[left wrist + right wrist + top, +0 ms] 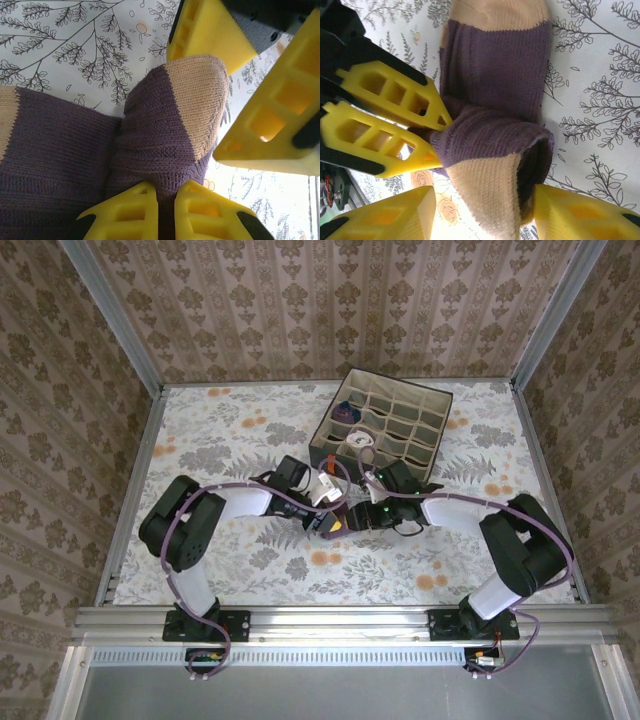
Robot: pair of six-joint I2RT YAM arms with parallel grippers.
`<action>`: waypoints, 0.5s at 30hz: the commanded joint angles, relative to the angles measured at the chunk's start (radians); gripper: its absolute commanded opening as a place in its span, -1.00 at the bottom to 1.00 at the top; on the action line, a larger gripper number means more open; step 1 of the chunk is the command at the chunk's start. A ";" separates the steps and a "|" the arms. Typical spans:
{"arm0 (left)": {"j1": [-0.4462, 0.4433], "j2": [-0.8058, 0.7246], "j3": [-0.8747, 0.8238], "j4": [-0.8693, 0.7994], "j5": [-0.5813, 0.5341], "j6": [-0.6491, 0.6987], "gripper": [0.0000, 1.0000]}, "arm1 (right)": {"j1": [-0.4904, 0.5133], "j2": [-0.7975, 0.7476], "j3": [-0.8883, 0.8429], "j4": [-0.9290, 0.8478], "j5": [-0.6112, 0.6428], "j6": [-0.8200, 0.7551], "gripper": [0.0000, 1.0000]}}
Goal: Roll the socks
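Left hand (166, 192) pinches purple sock (150, 125) | right hand (482, 200) parted astride | table (250, 570) centre

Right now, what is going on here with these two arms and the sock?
Two robot arms are working on one purple and tan sock on the floral table. The left gripper is shut on a fold of its purple fabric. The right gripper is open, astride the doubled-over tan end. The sock is partly folded, not yet a finished roll. A grey fabric box stands behind.
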 commanded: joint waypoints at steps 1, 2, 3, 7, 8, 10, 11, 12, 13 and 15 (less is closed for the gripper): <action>-0.001 0.086 -0.049 -0.089 -0.049 -0.038 -1.00 | 0.000 0.040 0.034 0.034 0.002 0.001 0.06; -0.002 0.086 -0.049 -0.083 -0.047 -0.038 -1.00 | 0.000 0.052 0.038 0.037 -0.005 0.000 0.04; -0.002 0.088 -0.047 -0.078 -0.045 -0.037 -1.00 | 0.000 0.063 0.043 0.042 -0.015 0.000 0.01; -0.007 0.104 -0.031 -0.078 -0.027 -0.010 -1.00 | 0.001 0.083 0.047 0.061 -0.069 -0.009 -0.20; -0.010 0.104 -0.028 -0.078 -0.027 -0.003 -1.00 | 0.000 0.082 0.047 0.060 -0.087 -0.015 -0.28; -0.024 0.102 -0.025 -0.078 -0.029 0.014 -1.00 | 0.000 0.066 0.043 0.034 -0.115 -0.035 -0.44; -0.033 0.098 -0.024 -0.079 -0.030 0.026 -1.00 | 0.000 0.056 0.039 0.016 -0.118 -0.043 -0.49; -0.046 0.090 -0.023 -0.084 -0.038 0.045 -1.00 | 0.000 0.039 0.032 -0.007 -0.115 -0.053 -0.55; -0.061 0.081 -0.024 -0.089 -0.053 0.061 -1.00 | 0.000 0.021 0.022 -0.032 -0.112 -0.061 -0.59; -0.089 0.062 -0.028 -0.092 -0.076 0.089 -0.95 | 0.000 -0.008 0.003 -0.092 -0.096 -0.070 -0.66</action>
